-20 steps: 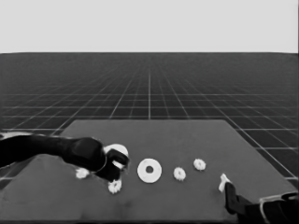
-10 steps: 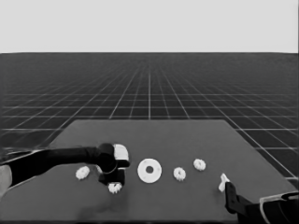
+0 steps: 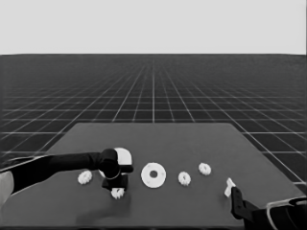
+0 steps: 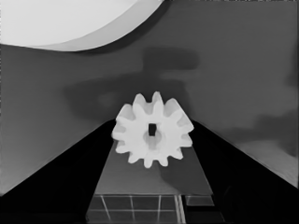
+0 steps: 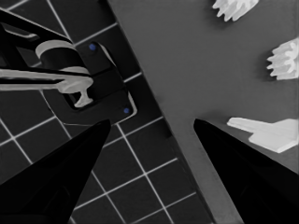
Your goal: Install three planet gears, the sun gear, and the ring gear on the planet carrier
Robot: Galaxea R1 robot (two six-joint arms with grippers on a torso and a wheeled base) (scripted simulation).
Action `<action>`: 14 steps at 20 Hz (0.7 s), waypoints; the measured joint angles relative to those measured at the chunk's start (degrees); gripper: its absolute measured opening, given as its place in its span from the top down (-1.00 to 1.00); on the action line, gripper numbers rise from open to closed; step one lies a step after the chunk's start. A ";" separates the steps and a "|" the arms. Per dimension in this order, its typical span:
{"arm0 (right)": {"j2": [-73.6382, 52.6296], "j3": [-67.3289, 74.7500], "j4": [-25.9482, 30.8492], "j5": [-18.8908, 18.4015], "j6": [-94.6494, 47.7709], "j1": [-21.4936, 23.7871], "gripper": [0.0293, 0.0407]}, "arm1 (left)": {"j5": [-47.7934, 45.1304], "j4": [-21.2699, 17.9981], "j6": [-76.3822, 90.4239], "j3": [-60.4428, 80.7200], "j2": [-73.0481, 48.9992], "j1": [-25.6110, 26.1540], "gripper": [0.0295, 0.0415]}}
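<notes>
Fingers of the left gripper (image 4: 152, 154) stand spread, one on each side of a small toothed gear (image 4: 153, 129) that lies flat on the table (image 3: 192, 143) with its centre hole facing up; whether the pads touch its teeth cannot be told. In the head view this left gripper (image 3: 116, 184) points down at the table's near left part, directly over that gear (image 3: 118, 193), with its arm coming in from the left edge. Just behind the gripper lies the larger round part (image 3: 124, 155), partly hidden by the wrist; the left wrist view shows its curved pale rim (image 4: 70, 23) near the gear but apart from it.

A second gear (image 3: 85, 178) lies left of the gripper, beside the arm. To the right of the gripper, apart from it, the smaller round part (image 3: 153, 175) lies flat, its centre hole facing up. Farther right lie two more gears, one (image 3: 184, 178) near the smaller round part and another (image 3: 205, 168) beyond it, a little farther back.

Near the table's right near corner lies the thin white piece (image 3: 229, 187), its long axis running roughly from near to far, slightly slanted. The right gripper (image 5: 149, 154) waits at that corner with its fingers spread and nothing between them; the thin white piece (image 5: 268, 133) lies just beside one finger.
</notes>
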 joint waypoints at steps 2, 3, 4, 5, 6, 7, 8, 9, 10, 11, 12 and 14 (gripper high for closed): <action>0.00 0.00 0.00 0.00 0.00 0.00 -0.61 | 0.00 0.00 0.00 0.00 0.01 -0.01 0.71; 0.00 0.00 0.00 0.00 0.00 0.00 -0.61 | -0.01 0.00 0.00 0.00 0.01 -0.01 0.71; 0.00 0.00 0.00 0.00 0.00 0.00 -0.61 | 0.00 0.00 0.00 0.00 0.01 -0.01 0.71; 0.00 0.00 0.00 0.00 0.00 0.00 -0.61 | 0.00 0.00 0.00 0.00 0.00 -0.01 0.71; 0.00 0.00 0.00 0.00 0.00 0.00 -0.61 | 0.00 0.00 0.00 0.00 0.00 -0.01 0.71; 0.00 0.00 0.00 0.00 0.00 0.00 -0.61 | 2.19 -4.70 -2.47 4.36 -1.25 -4.45 0.71; 0.00 0.00 0.00 0.00 0.00 0.00 -0.61 | 3.03 -8.00 -3.74 6.37 -1.75 -8.15 0.71; 0.00 0.00 0.00 0.00 0.00 0.00 -0.61 | 3.34 -10.10 -4.33 7.22 -1.93 -10.40 0.72; 0.00 0.00 0.00 0.00 0.00 0.00 -0.61 | 3.46 -11.37 -4.60 7.58 -2.01 -11.72 0.72; 0.00 0.00 0.00 0.00 0.00 0.00 -0.61 | 3.51 -12.13 -4.74 7.75 -2.04 -12.49 0.72; 0.00 0.00 0.00 0.00 0.00 0.00 -0.61 | 3.54 -12.59 -4.80 7.84 -2.06 -12.93 0.72; 0.00 0.00 0.00 0.00 0.00 0.00 -0.61 | 3.56 -13.01 -4.85 7.90 -2.07 -13.32 0.72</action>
